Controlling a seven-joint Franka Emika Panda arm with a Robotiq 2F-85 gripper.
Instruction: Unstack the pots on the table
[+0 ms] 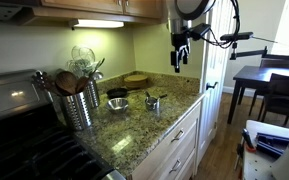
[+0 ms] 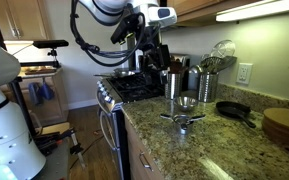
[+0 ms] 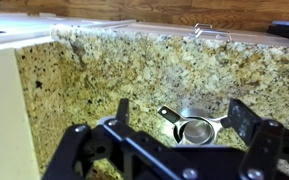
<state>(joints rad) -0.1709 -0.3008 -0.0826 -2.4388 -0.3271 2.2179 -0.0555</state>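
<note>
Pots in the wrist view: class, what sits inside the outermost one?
The pots stand nested: a smaller rim shows inside the outer one, handles pointing different ways. The inner pot covers the outer one's floor, so whether more sits beneath cannot be seen.

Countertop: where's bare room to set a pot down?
The countertop is bare between the pots and its front edge, and past the pots toward its end. Crowded at the back: utensil holder, dark pan, wooden board.
</note>
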